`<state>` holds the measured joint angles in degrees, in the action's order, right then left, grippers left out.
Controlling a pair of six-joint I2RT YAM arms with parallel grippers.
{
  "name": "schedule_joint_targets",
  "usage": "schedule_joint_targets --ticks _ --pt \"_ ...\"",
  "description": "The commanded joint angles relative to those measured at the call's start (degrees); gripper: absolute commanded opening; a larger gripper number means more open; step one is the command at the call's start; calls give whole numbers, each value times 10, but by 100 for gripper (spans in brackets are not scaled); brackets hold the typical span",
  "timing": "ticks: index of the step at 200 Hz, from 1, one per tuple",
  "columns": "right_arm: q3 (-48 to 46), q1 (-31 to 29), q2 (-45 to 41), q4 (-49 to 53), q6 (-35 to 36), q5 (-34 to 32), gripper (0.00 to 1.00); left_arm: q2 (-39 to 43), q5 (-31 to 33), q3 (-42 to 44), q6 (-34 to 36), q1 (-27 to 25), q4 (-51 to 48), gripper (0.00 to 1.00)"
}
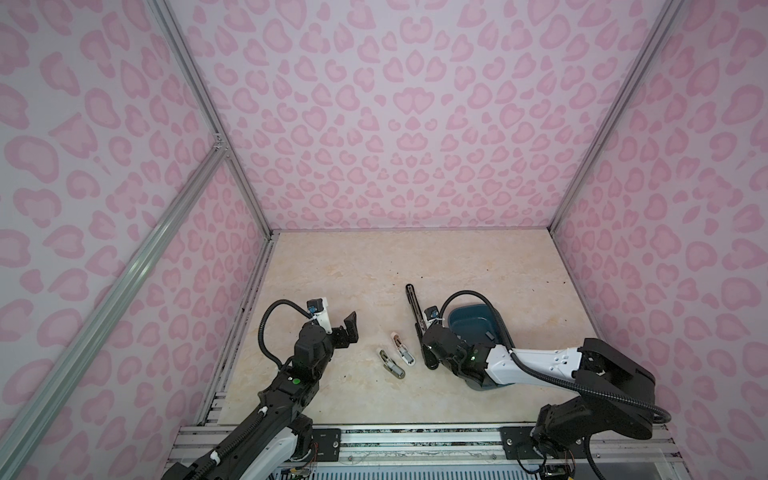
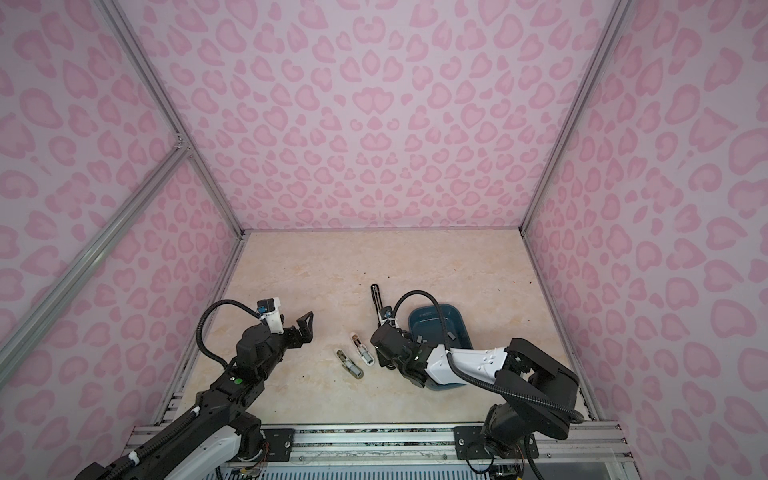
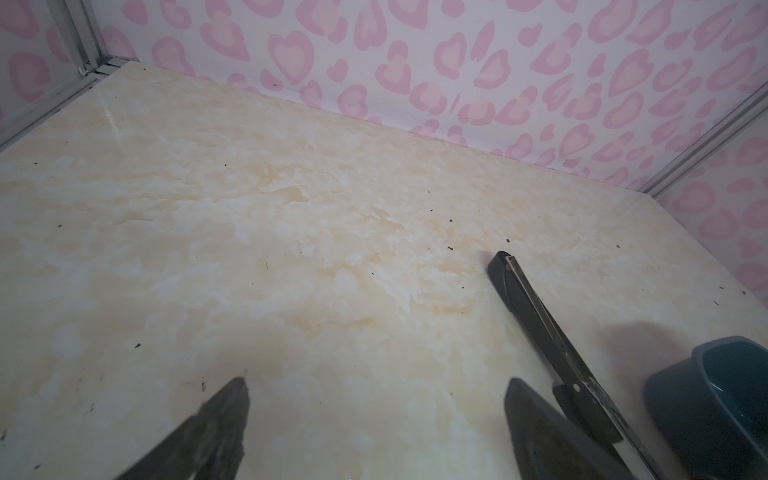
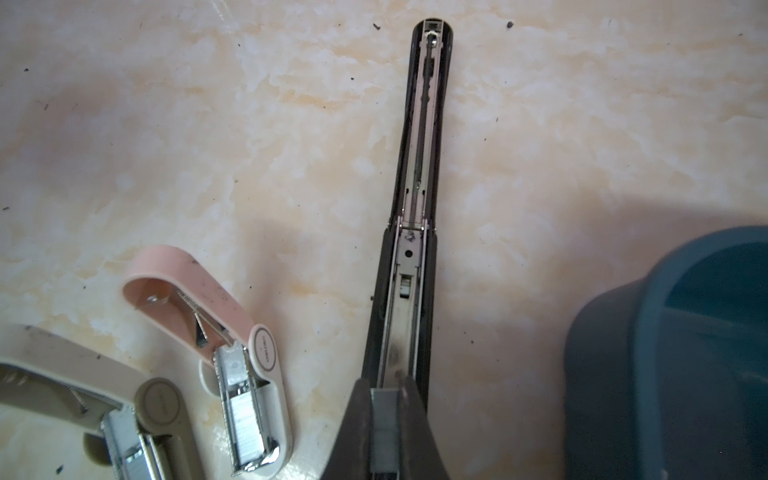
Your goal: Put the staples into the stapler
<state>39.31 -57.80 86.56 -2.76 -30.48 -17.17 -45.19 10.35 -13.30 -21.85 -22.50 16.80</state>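
- Gripping the staples (image 4: 384,432), a flat grey metal strip, the right gripper (image 4: 385,401) pinches it at the channel end of the long black metal stapler (image 4: 415,291), which lies opened out
- Only the right wrist view shows the strip; both top views hide it
- Its long axis lines up with the channel
- The left gripper (image 1: 350,328) hovers, jaws apart

A teal bin (image 1: 469,322) sits on the marbled tabletop (image 1: 374,266).

Two small staplers (image 1: 402,350) lie left of the long stapler (image 1: 413,307), a tub (image 1: 473,318) right of it.
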Motion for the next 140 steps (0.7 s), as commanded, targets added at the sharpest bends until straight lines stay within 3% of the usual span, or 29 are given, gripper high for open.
schedule_joint_targets --ticks 1,140 --pt "-2 0 1 -9 -6 -19 1 -1 5 -6 1 0 26 97" --pt "5 -1 19 -12 -8 -15 1 -5 5 -8 0 0 26 97"
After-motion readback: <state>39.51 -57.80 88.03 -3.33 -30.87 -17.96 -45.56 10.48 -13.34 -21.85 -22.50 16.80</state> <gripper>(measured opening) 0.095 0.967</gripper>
